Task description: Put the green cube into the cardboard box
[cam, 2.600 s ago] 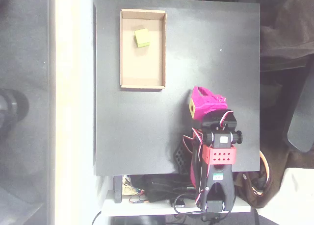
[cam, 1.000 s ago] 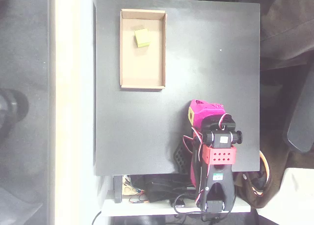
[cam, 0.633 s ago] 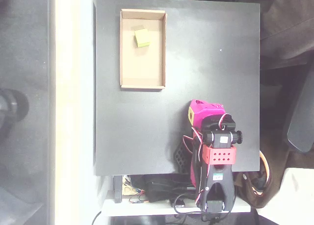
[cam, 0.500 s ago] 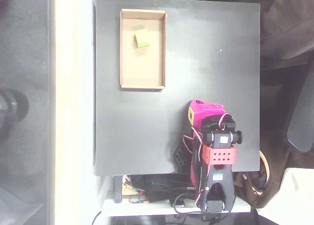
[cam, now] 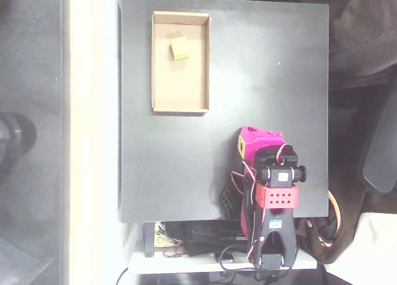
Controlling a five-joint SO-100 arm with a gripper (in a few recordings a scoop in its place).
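Observation:
In the overhead view, the green cube lies inside the cardboard box, on its brown floor near the far end. The box sits flat at the upper left of the black table. My magenta gripper, with a yellow patch on its left side, is folded back close to the arm's base at the lower right. It is far from the box and the cube. It looks like one compact block, shut, with nothing in it.
The black table fills the middle of the overhead view, with bare surface between the box and the arm. The arm's red and black base overhangs the near edge, above a tangle of cables. A white strip runs along the table's left side.
Compared with 2.6 s ago, the gripper has drawn back towards the arm's base and looks more compact. Over the last second nothing has moved. The cube has stayed in the box.

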